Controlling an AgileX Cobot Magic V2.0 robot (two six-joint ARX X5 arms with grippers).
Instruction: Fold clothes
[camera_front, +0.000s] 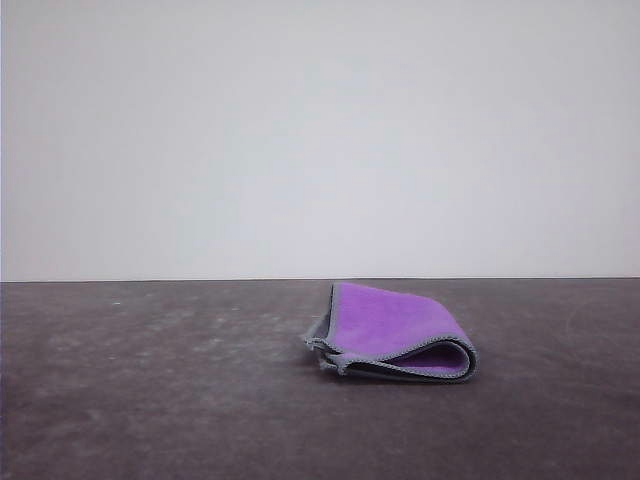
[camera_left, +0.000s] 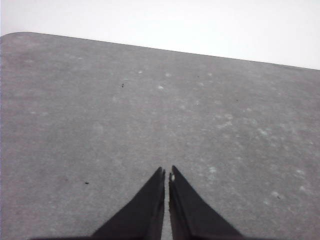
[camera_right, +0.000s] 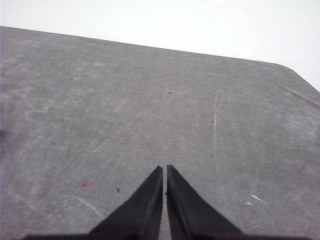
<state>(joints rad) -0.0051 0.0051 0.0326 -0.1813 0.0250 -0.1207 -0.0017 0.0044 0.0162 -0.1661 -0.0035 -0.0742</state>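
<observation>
The clothes (camera_front: 395, 332), a small soft cloth, lie folded on the dark table (camera_front: 150, 400) a little right of the middle in the front view. Bright purple faces up, and a light-grey stitched edge and a dark grey underside show along the fold. In the left wrist view my left gripper (camera_left: 166, 172) is shut with nothing in it, its black fingers (camera_left: 145, 210) over bare table. My right gripper (camera_right: 165, 169) is shut on nothing in the right wrist view, also above bare table. Neither wrist view has the cloth in it.
The table's far edge (camera_front: 200, 280) meets a plain white wall. A rounded table corner (camera_left: 20, 35) appears in the left wrist view and another corner (camera_right: 295, 72) in the right wrist view. The grey surface is scuffed and speckled.
</observation>
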